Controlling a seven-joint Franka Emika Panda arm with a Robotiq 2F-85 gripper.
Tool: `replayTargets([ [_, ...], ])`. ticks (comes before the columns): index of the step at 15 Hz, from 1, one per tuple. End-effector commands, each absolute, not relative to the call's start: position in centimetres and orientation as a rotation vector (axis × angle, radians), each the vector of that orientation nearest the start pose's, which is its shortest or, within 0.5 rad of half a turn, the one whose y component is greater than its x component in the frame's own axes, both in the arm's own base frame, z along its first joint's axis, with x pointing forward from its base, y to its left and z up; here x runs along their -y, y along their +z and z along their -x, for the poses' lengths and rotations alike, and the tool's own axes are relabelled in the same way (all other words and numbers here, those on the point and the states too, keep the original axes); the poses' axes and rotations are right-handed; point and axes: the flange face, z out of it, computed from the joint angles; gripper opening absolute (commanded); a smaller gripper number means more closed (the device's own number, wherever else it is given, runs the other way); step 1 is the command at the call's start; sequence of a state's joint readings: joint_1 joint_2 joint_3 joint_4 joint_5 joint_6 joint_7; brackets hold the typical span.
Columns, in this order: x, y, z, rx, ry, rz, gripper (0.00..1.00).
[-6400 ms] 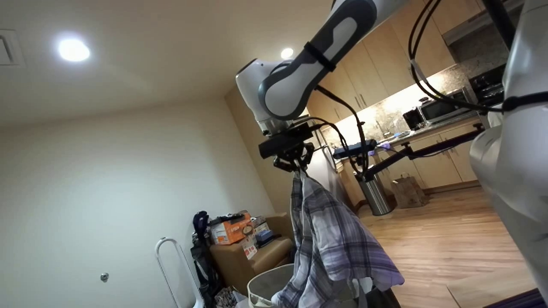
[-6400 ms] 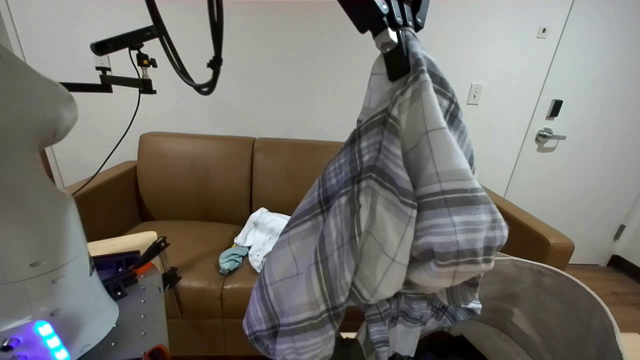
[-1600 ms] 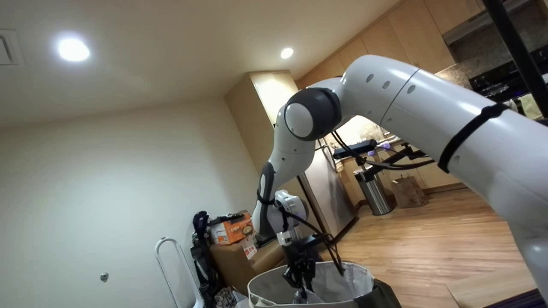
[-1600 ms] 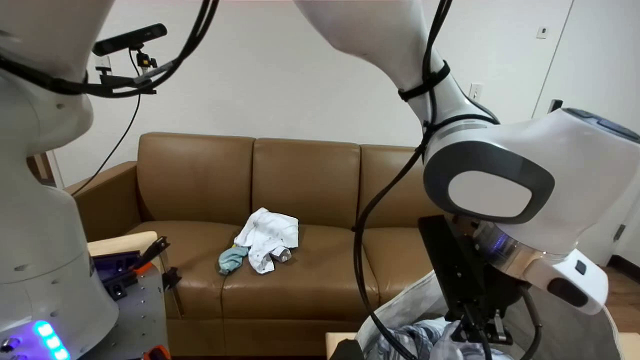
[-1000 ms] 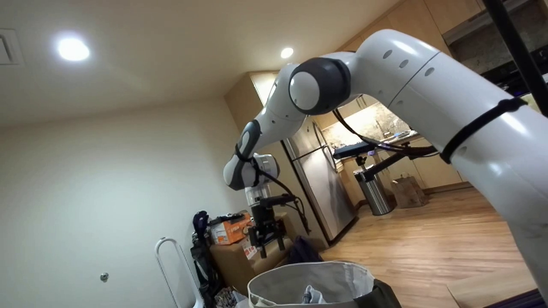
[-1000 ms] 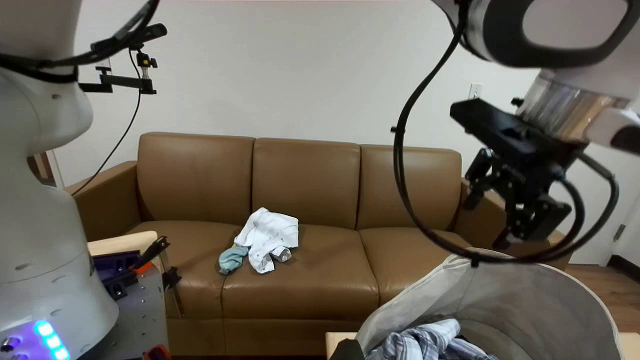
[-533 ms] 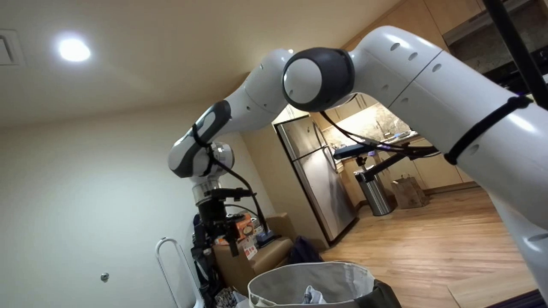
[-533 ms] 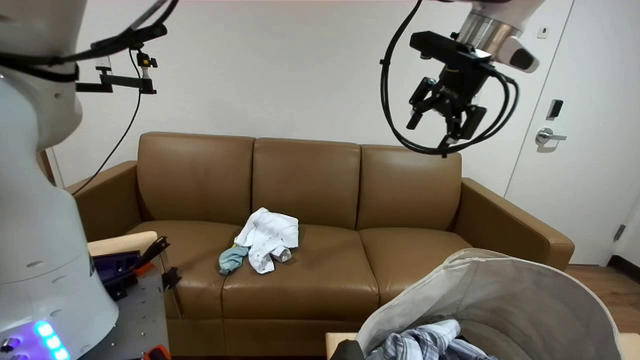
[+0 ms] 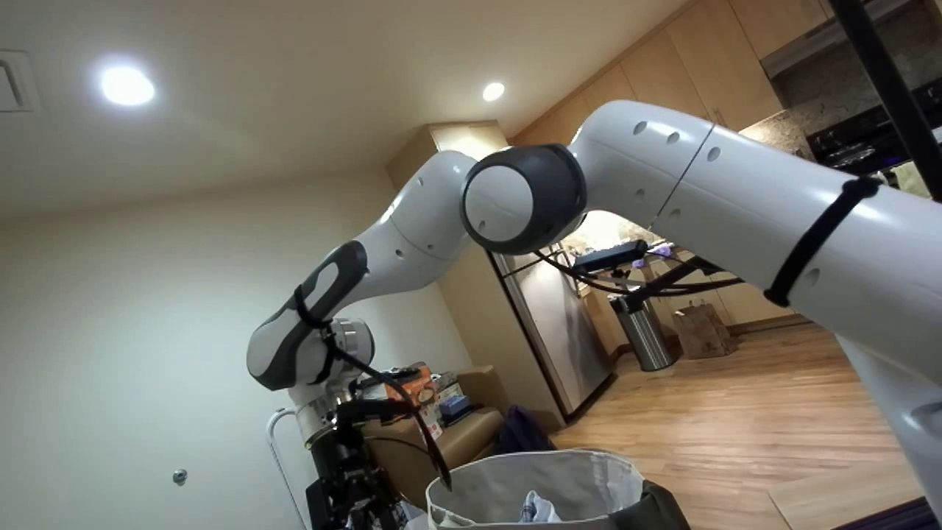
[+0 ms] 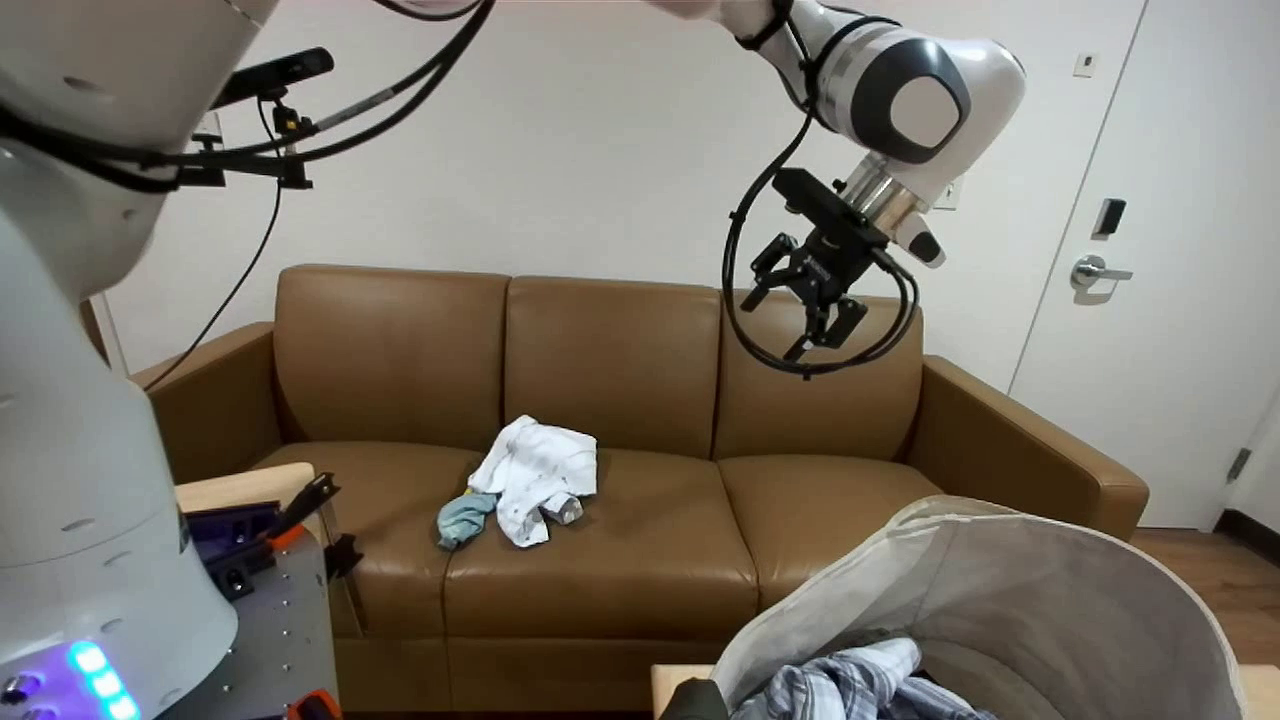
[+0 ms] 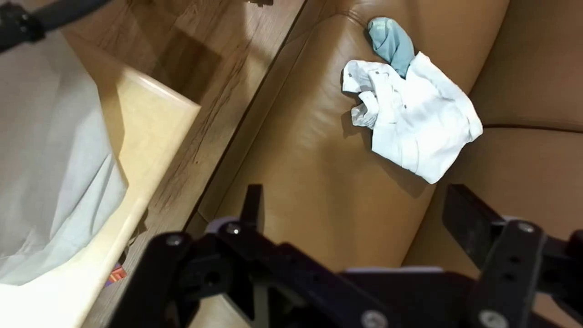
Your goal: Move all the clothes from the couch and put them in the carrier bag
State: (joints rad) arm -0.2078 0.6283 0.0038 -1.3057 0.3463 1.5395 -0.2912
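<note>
A brown couch [image 10: 615, 360] spans the far side as the carrier bag [image 10: 1090, 600], near right, holds plaid clothing [image 10: 848, 680] and the seat [image 10: 650, 535] bears a white garment [image 10: 540, 475], left of the wide-spread gripper [image 10: 772, 330], and a smaller blue-green cloth [image 10: 464, 519].

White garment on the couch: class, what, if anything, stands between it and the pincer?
Nothing visible: in the wrist view, the open pincer has an unobstructed line to the white garment. The teal cloth lies beyond it; the black cable hangs aside.

The white arm [image 9: 633, 165] has dark rings [image 9: 556, 193], black cables [image 10: 806, 371] and a black pincer [image 11: 358, 212].
</note>
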Motion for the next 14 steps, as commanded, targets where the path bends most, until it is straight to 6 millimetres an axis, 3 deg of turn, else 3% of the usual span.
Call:
replayTargets([
  [1,10.9,35.6,-67.6,0.034,0.404,2.675,1.00],
  [3,10.2,36.2,-68.7,0.106,0.408,2.749,1.00],
  [5,6.7,34.8,-70.9,0.264,0.419,2.798,1.00],
  [8,-0.4,32.2,-73.2,0.466,0.427,2.812,1.00],
  [11,-8.2,27.9,-73.8,0.656,0.530,2.837,1.00],
  [14,-14.6,22.4,-73.7,0.884,0.586,2.833,1.00],
])
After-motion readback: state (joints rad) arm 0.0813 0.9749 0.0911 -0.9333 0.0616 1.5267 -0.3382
